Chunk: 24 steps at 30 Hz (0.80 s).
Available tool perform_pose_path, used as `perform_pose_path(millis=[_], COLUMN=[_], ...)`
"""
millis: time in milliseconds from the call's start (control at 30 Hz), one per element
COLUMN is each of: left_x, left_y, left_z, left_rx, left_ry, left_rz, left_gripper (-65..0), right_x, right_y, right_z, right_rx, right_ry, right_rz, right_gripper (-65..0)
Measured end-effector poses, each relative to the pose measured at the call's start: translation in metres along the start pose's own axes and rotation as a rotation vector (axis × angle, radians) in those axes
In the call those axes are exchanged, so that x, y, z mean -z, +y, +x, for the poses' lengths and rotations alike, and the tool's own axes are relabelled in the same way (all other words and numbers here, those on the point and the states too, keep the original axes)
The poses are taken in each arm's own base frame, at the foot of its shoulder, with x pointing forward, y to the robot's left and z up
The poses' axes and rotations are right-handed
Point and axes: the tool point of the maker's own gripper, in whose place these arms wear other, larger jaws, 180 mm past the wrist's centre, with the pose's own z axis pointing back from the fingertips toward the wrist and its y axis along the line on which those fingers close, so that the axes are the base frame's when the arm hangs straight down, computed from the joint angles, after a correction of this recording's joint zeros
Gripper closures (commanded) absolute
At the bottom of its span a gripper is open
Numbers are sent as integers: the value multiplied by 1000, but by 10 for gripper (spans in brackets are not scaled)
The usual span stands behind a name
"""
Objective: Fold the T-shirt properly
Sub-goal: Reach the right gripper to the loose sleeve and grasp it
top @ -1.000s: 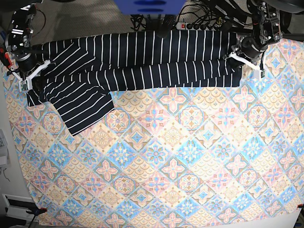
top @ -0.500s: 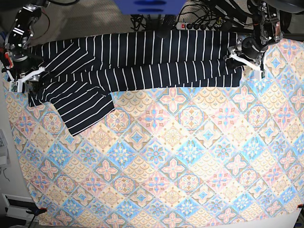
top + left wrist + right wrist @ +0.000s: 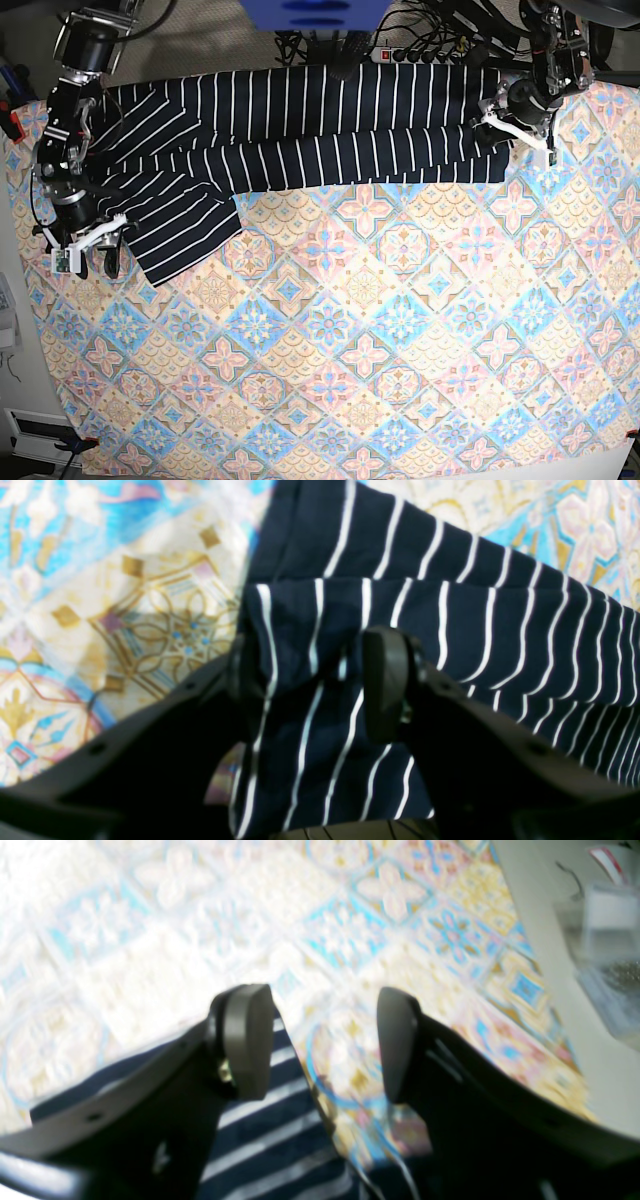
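Observation:
The T-shirt [image 3: 300, 130], dark navy with thin white stripes, lies as a long folded band across the far side of the cloth, one sleeve flaring toward the front left. My left gripper [image 3: 512, 128] sits at the shirt's right end. In the left wrist view its jaws [image 3: 315, 680] stand apart with a bunched fold of the T-shirt [image 3: 500, 620] between them. My right gripper [image 3: 88, 243] hovers by the sleeve's left edge. It is open [image 3: 325, 1040] with nothing between its fingers, and a striped edge of the T-shirt [image 3: 260, 1140] lies under its left finger.
A pastel cloth with diamond floral tiles [image 3: 350, 330] covers the whole table. A power strip [image 3: 420, 55] and cables lie beyond the back edge, beside a blue object [image 3: 315, 15]. A clear box [image 3: 610, 940] sits off the table's left side. An orange clamp [image 3: 88, 443] holds the front left corner.
The right gripper let go of the shirt's left end, opened, and moved toward the front along the left edge. The left gripper's jaws widened while staying at the right end.

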Motion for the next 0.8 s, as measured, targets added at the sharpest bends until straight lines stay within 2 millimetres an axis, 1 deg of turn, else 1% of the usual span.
perform_pose_path(millis=[67,167,233,433,533,600,800], left_x=[0,-1,-1,-1,0,0,-1], left_y=[0,1,1,1,0,1,1], left_z=[1,2,1,2,1,1,2], left_rx=[-1,-2,-2,-2,-5,-4,-2], left_ry=[-1,-4,-4,-4,-4,-4,-5], left_rz=[-1,2,1,2,-1,1,1], left_gripper=[-302,-302,-302,-302,-302,-302,-302], right_x=[14,33,40,56,62,60,58], right_y=[1,1,3,2,10,15,14], right_z=[-6,-35,-48,-66,-75,-88,-92], right_rx=[33,51,54,65,92,99,110], right_ry=[20,122,168,247,254,287,285], right_rz=[3,5,12,32,50,62,59], right_gripper=[-325,-325,-325,-325,-325,-326,-322])
